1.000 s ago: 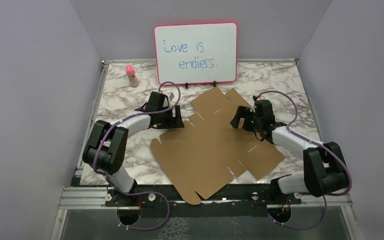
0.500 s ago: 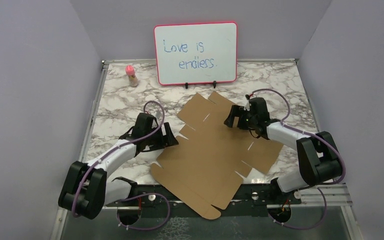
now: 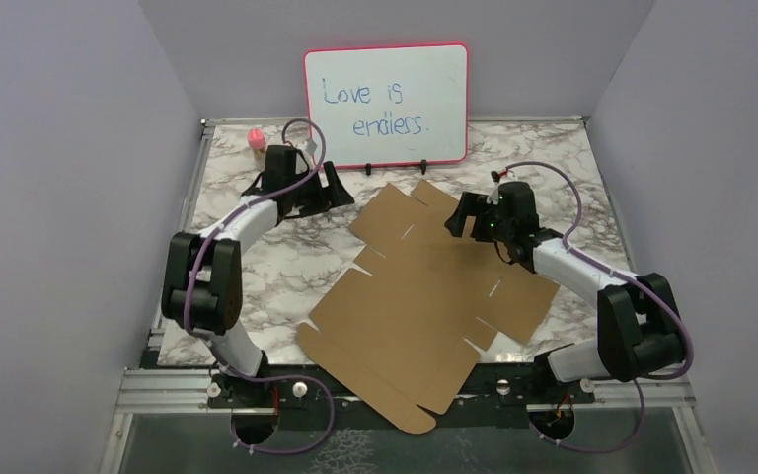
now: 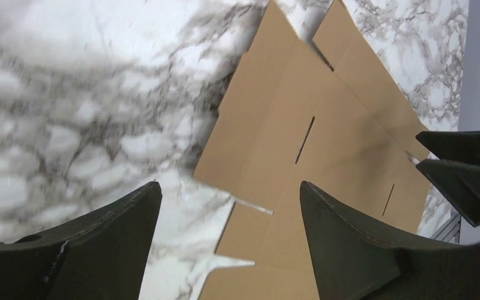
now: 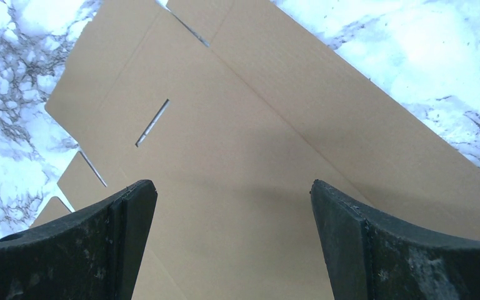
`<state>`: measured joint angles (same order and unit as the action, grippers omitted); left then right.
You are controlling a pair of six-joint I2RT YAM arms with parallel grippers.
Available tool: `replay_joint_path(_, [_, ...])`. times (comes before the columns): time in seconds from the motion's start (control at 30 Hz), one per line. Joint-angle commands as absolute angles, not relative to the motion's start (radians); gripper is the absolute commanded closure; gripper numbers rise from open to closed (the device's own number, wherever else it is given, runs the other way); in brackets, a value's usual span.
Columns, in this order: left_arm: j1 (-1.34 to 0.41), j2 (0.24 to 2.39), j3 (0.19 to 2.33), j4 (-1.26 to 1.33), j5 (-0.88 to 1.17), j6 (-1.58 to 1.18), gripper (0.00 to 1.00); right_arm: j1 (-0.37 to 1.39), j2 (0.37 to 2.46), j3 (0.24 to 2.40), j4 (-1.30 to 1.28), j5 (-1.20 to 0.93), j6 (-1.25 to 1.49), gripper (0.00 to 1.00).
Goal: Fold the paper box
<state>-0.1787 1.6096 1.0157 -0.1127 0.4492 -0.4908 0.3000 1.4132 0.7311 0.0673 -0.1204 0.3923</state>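
While the paper box (image 3: 424, 286), a plain brown die-cut cardboard sheet with flaps and slots, lies flat and unfolded across the middle of the grey-veined marble table (image 3: 247, 267), neither arm has hold of it. Its near corner juts past the table's near edge, and its far flaps point toward the red-framed whiteboard (image 3: 386, 104). The left gripper (image 3: 339, 190) hangs over bare marble just left of the sheet's far-left corner, jaws wide apart and empty. The right gripper (image 3: 457, 219) is over the sheet's far-right part, jaws spread fully with nothing between them.

The sheet looks light and thin yet fairly stiff. It will probably slide on the smooth marble when pushed and bend cleanly only along its creases. Lying flat, it offers little to pinch. The overhanging near corner or a free flap edge seems the best hold, with the other gripper pinning the panel.

Only the top view shows the overhang and the small pink-capped bottle (image 3: 256, 140) at the far left. The left wrist view shows the slots close up and the right gripper's fingertips (image 4: 469, 184) at its margin. The right wrist view shows the cardboard's ribbed grain, but not whether the fingers touch it.
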Motion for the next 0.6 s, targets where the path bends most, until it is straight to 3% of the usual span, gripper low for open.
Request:
replay_joint_path(0.0, [-0.179, 1.806, 1.242, -0.201, 0.579, -0.345, 0.19, 0.304, 1.357, 0.715, 0.116, -0.107, 0.389, 0.0])
replay_joint_path(0.43, [-0.224, 2.176, 1.604, -0.334, 0.701, -0.185, 0.33, 0.302, 1.305, 0.659, 0.139, -0.207, 0.407, 0.0])
replay_joint_path(0.57, [-0.229, 2.233, 1.641, -0.349, 0.75, -0.168, 0.44, 0.303, 1.273, 0.661, 0.117, -0.198, 0.397, 0.0])
